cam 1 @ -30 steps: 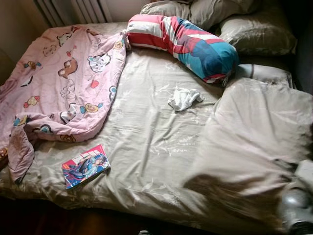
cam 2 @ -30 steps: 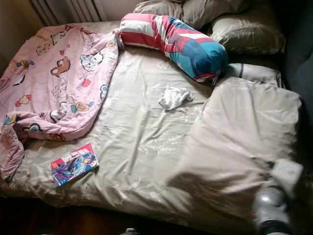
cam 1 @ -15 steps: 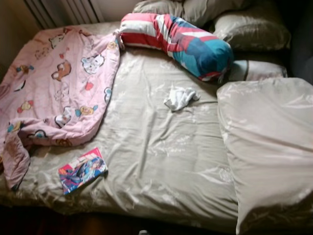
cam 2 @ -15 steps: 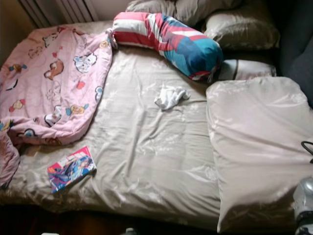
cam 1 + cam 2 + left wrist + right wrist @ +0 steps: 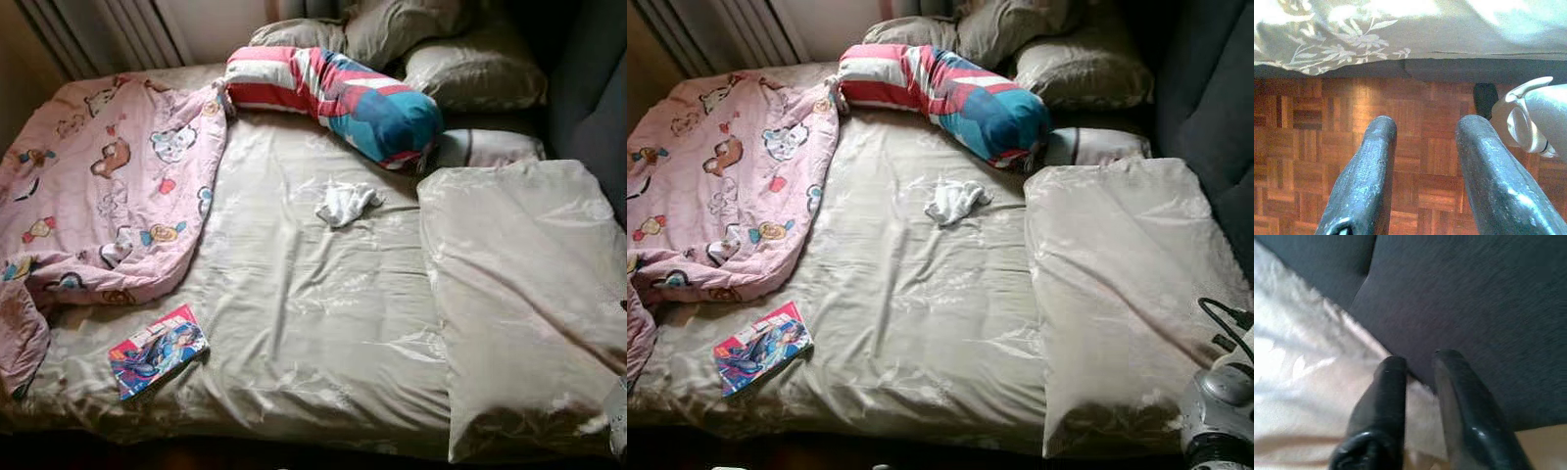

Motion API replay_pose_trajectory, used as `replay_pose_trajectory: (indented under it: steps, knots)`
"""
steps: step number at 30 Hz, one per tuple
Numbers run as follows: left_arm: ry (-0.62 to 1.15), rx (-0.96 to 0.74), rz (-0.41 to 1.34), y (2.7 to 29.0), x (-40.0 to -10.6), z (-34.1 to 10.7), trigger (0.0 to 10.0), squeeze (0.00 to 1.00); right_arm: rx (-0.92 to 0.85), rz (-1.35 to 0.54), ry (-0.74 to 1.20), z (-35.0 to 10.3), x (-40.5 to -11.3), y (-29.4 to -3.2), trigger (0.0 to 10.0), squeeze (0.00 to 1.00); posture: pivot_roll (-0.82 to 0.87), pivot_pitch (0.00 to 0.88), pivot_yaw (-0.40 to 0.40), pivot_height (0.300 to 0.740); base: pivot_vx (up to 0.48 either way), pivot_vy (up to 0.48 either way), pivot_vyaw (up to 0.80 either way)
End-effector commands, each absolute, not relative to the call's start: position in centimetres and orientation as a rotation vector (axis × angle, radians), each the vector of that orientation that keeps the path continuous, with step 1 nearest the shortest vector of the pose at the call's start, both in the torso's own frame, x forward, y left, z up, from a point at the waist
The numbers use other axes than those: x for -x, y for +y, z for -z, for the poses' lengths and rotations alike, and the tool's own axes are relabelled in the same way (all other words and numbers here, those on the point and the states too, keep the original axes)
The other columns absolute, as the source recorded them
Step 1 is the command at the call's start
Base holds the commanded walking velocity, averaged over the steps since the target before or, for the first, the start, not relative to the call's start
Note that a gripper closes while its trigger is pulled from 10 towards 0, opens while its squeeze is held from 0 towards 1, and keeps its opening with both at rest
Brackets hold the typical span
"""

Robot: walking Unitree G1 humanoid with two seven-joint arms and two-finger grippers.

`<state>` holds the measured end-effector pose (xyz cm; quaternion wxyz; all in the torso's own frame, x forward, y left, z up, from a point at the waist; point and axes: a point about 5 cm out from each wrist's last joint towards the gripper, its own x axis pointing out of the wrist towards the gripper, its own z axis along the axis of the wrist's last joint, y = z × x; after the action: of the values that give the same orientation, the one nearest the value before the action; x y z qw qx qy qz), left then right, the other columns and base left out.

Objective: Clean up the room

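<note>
At the edge of the soft, light beige satin pillow (image 5: 519, 304) at the bed's right side, my right gripper (image 5: 1418, 367) has its fingers apart, holding nothing; the fabric is slippery, so hems grip best. My left gripper (image 5: 1422, 129) hangs open over parquet floor (image 5: 1312, 147). Since a second ago the pillow has flattened out.

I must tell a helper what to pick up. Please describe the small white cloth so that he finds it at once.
Look at the middle of the bed, just below the striped red, white and blue bolster pillow. The white cloth lies there crumpled, alone on the beige sheet; it is the only small white item.
</note>
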<state>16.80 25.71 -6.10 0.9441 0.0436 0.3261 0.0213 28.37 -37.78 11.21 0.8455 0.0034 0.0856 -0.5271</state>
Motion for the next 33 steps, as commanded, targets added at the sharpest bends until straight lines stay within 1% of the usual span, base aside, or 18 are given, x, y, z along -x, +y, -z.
replay_pose_trajectory:
  steps: [1, 3, 5, 6, 7, 8, 9, 12, 13, 14, 16, 19, 20, 22, 26, 29, 30, 33]
  knots:
    - [0.741, -0.09, -0.054, 26.1, -15.0, 6.9, 10.0, 0.0, -0.003, 1.121, 0.128, -11.6, -28.2, -37.9, 10.0, 1.0, -0.02, 0.258, 0.101, 0.74, 0.0, 0.0, 0.0]
    - [0.74, -0.09, -0.054, 26.1, -15.1, 6.9, 10.0, 0.0, 0.006, 1.103, 0.098, -12.0, -28.5, -37.7, 10.0, 1.0, -0.02, 0.255, 0.1, 0.74, 0.0, 0.0, 0.0]
    - [0.741, -0.089, -0.054, 26.0, -15.2, 6.9, 10.0, 0.0, 0.025, 0.928, 0.002, -13.0, -30.3, -35.8, 10.0, 1.0, -0.02, 0.248, 0.095, 0.74, 0.0, 0.0, 0.0]
    - [0.741, -0.089, -0.055, 26.0, -15.2, 6.9, 10.0, 0.0, 0.033, 0.851, -0.025, -13.2, -30.9, -34.9, 10.0, 0.9, -0.03, 0.245, 0.091, 0.74, 0.0, 0.0, 0.0]
    - [0.741, -0.088, -0.055, 26.0, -15.2, 6.9, 10.0, 0.0, 0.049, 0.759, -0.053, -13.4, -31.6, -33.8, 10.0, 0.43, -0.03, 0.243, 0.09, 0.74, 0.0, 0.0, 0.0]
    - [0.741, -0.088, -0.055, 26.0, -15.2, 6.9, 10.0, 0.0, 0.049, 0.759, -0.053, -13.4, -31.6, -33.8, 10.0, 0.43, -0.03, 0.243, 0.09, 0.74, 0.0, 0.0, 0.0]
    - [0.741, -0.088, -0.055, 25.9, -15.2, 6.9, 10.0, 0.0, 0.06, 0.708, -0.067, -13.4, -31.9, -33.1, 10.0, 0.0, -0.03, 0.239, 0.087, 0.74, 0.0, 0.0, 0.0]
    - [0.738, -0.08, -0.061, 25.7, -15.4, 7.0, 10.0, 0.0, 0.02, 0.46, 0.009, -10.7, -32.7, -29.0, 10.0, 0.0, -0.04, 0.221, 0.07, 0.74, 0.0, 0.0, 0.0]
    - [0.738, -0.08, -0.061, 25.7, -15.4, 7.0, 10.0, 0.0, 0.02, 0.46, 0.009, -10.7, -32.7, -29.0, 10.0, 0.0, -0.04, 0.221, 0.07, 0.74, 0.0, 0.0, 0.0]
    - [0.738, -0.076, -0.062, 25.5, -15.5, 7.0, 10.0, 0.0, -0.017, 0.36, 0.1, -8.3, -32.4, -26.9, 10.0, 0.0, -0.04, 0.211, 0.061, 0.74, 0.0, 0.0, 0.0]
    - [0.741, -0.062, -0.067, 25.3, -15.6, 7.1, 10.0, 0.0, -0.017, 0.308, 0.205, -5.3, -31.2, -25.4, 10.0, 0.0, -0.04, 0.198, 0.055, 0.74, 0.0, 0.0, 0.0]
    - [0.744, -0.049, -0.074, 25.2, -15.6, 7.1, 10.0, 0.0, -0.029, 0.303, 0.285, -3.4, -30.1, -24.8, 10.0, 0.0, -0.04, 0.184, 0.049, 0.74, 0.0, 0.0, 0.0]
    - [0.753, -0.034, -0.082, 25.0, -15.7, 7.2, 10.0, 0.0, -0.054, 0.293, 0.461, 0.5, -27.3, -23.8, 10.0, 0.0, -0.04, 0.168, 0.049, 0.74, 0.0, 0.0, 0.0]
    - [0.766, -0.029, -0.093, 24.9, -15.7, 7.3, 10.0, 0.0, -0.079, 0.277, 0.589, 3.1, -24.8, -23.0, 10.0, 0.0, -0.03, 0.152, 0.048, 0.74, 0.0, 0.0, 0.0]
    - [0.777, -0.015, -0.115, 24.9, -15.6, 7.5, 10.0, 0.0, -0.068, 0.256, 0.681, 4.8, -22.8, -22.5, 10.0, 0.0, -0.03, 0.144, 0.043, 0.74, 0.0, 0.0, 0.0]
    - [0.806, 0.03, -0.145, 24.8, -15.4, 7.7, 10.0, 0.0, -0.001, 0.183, 0.769, 6.2, -21.0, -21.9, 10.0, 0.0, -0.05, 0.122, 0.028, 0.74, 0.0, 0.0, 0.0]
    - [0.837, 0.046, -0.143, 24.7, -15.3, 7.9, 10.0, 0.0, 0.056, 0.092, 0.825, 7.0, -19.9, -21.1, 10.0, 0.0, -0.05, 0.117, 0.022, 0.74, 0.0, 0.0, 0.0]
    - [0.851, 0.042, -0.139, 24.5, -15.3, 8.0, 10.0, 0.0, 0.043, 0.085, 0.846, 7.3, -19.4, -20.9, 10.0, 0.0, -0.04, 0.111, 0.012, 0.74, 0.0, 0.0, 0.0]
